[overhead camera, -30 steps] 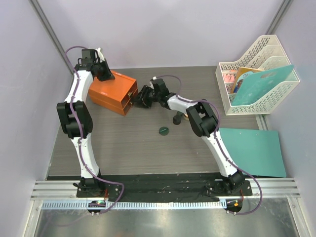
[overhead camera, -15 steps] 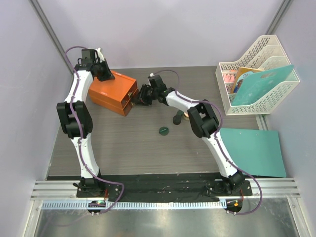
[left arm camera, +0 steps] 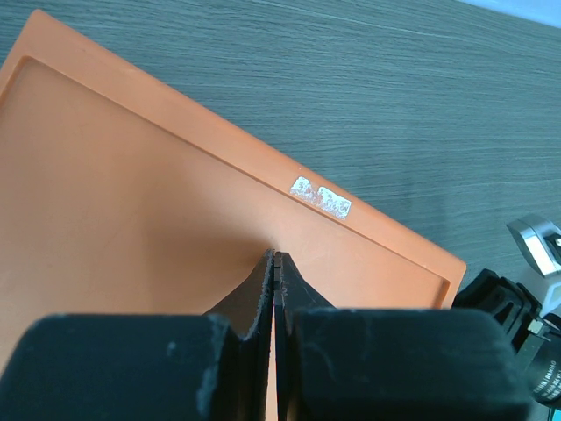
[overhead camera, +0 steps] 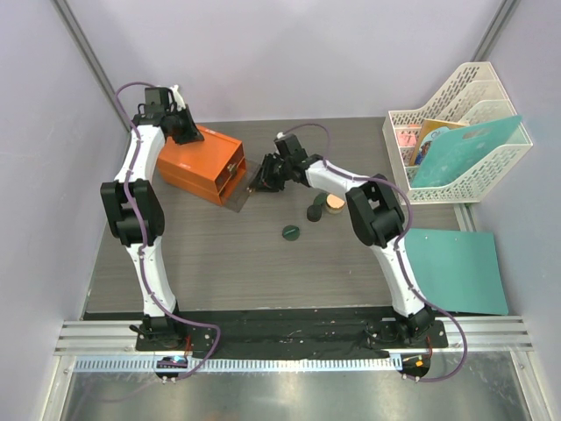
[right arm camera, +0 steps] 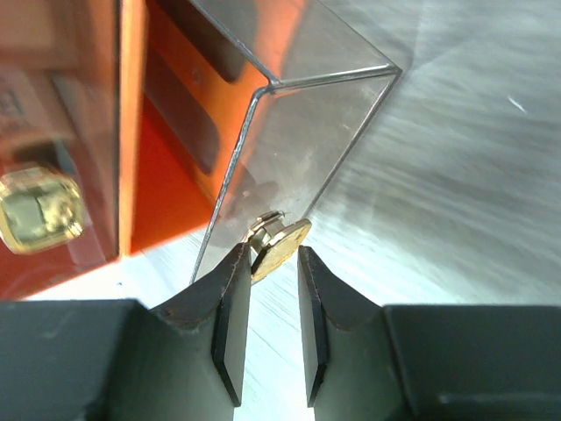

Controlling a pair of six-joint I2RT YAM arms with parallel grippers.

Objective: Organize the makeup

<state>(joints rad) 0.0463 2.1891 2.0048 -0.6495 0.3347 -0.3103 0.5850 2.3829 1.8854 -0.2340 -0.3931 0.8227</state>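
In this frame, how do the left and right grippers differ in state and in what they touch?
The left gripper is shut with nothing between its fingers; the right gripper is closed on the gold knob of the clear drawer. The left gripper sits on the orange box's top, while the right gripper is at its front, where the drawer stands partly out. Both work on the same box.

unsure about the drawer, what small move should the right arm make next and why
Probably pull the right end effector a little further from the orange box: it clamps the gold knob of the clear drawer, which looks only partly out, and the dark green disc lies on the table.
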